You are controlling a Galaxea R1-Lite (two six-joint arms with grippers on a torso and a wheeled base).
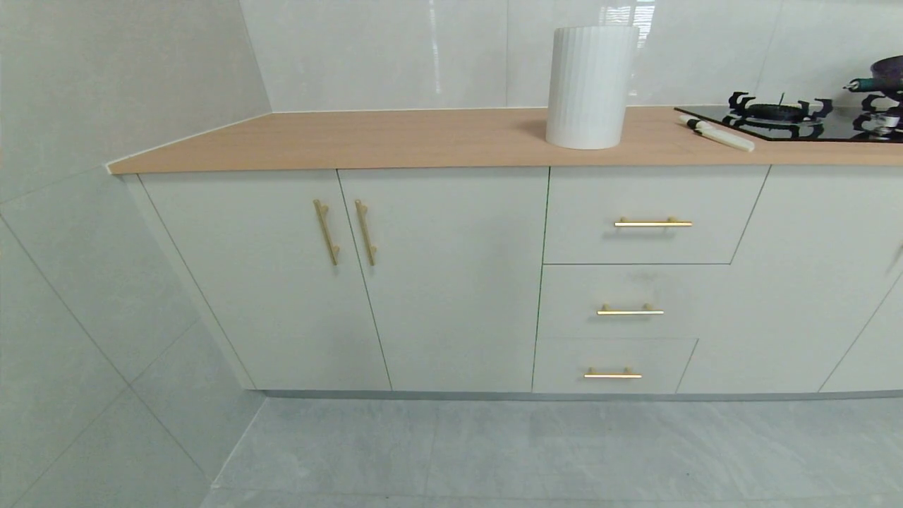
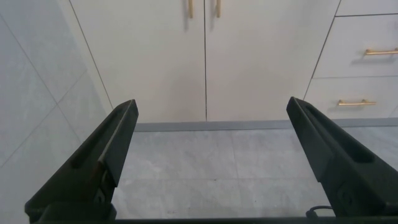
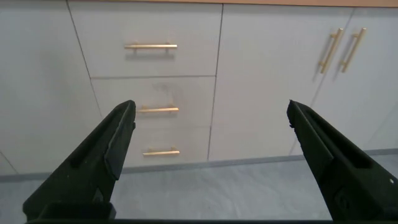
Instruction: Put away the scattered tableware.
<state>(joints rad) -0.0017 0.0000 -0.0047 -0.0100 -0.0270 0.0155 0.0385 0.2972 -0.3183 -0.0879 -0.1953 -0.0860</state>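
Grey floor tiles are lying closest, running up to the cabinet base. Left gripper is hanging low over that floor with its fingers spread wide and nothing between them. It is facing the doors, with the drawers off to one side. Right gripper is also gaping wide and holding nothing, and it is pointing at the drawers with the doors beside them.

Seen from the head, both doors are sitting shut on the left, their two upright gold handles side by side at the seam. Three drawers are stacking up to the right of them, all shut, each carrying a level gold handle. Wooden counter is running across the top and meeting the tiled wall behind.

White ribbed canister is standing upright on the counter, above the top drawer. Utensil, pale and slim, is lying flat on the counter to the canister's right, near it but not touching. It is resting at the front left corner of the black stove; what kind of utensil it is, I cannot tell. Black grate is sitting on the stove, and a dark pan is showing at the far right edge
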